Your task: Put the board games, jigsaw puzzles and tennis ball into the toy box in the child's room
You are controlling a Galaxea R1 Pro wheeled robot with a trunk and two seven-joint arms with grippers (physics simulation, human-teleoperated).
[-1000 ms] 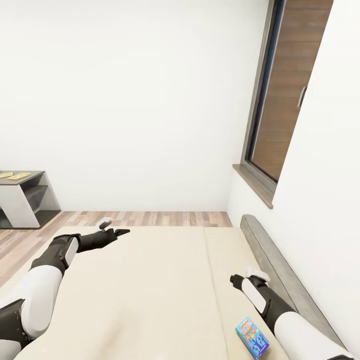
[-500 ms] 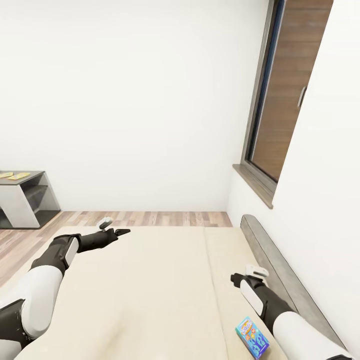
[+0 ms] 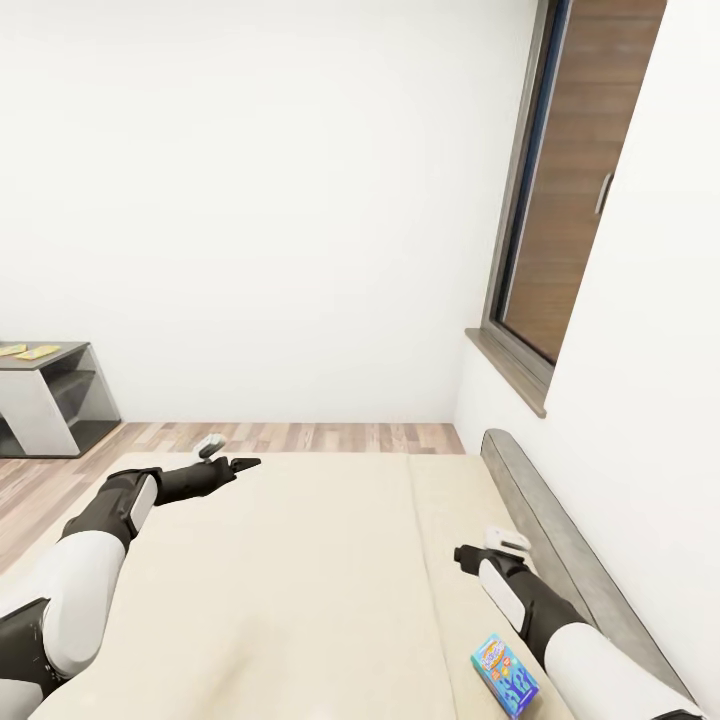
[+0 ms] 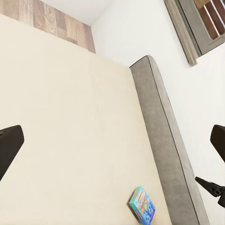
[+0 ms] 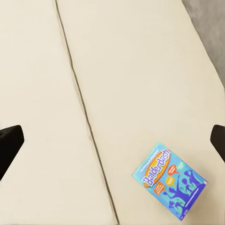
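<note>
Beige mattress stretches out under both arms, and nearest of all, down by the robot's right side, a blue board game (image 3: 505,676) lies flat on the bed (image 3: 300,560), close to the grey headboard (image 3: 560,540). Nothing touches it. The right gripper (image 3: 478,552) hangs above the mattress a little beyond the box, apart from it. In the right wrist view its dark fingertips (image 5: 9,143) sit at the two far edges of the picture with bare mattress between them, so the jaws stand wide apart and hold nothing.

Further out over the bed's far left part, the left gripper (image 3: 232,462) points right, across the bed toward the headboard. Its wrist view likewise has a dark fingertip (image 4: 8,145) at each edge, spread wide and empty.

Beyond the bed come a strip of wood plank floor (image 3: 300,437), a white wall, and a dark-framed window (image 3: 560,190) on the right. Far off at the left stands a low grey cabinet (image 3: 45,395) with something flat and yellowish on top; it is too small to identify.

As for progress, I'd judge this game is yet to be picked up, and the toy box and table toys are elsewhere, so I cannot say what else is done.

The right wrist view gives the box's orange lettering and cartoon figures clearly; the head view shows it small and cut by the frame's bottom edge. The left wrist view sets it beside the headboard.
</note>
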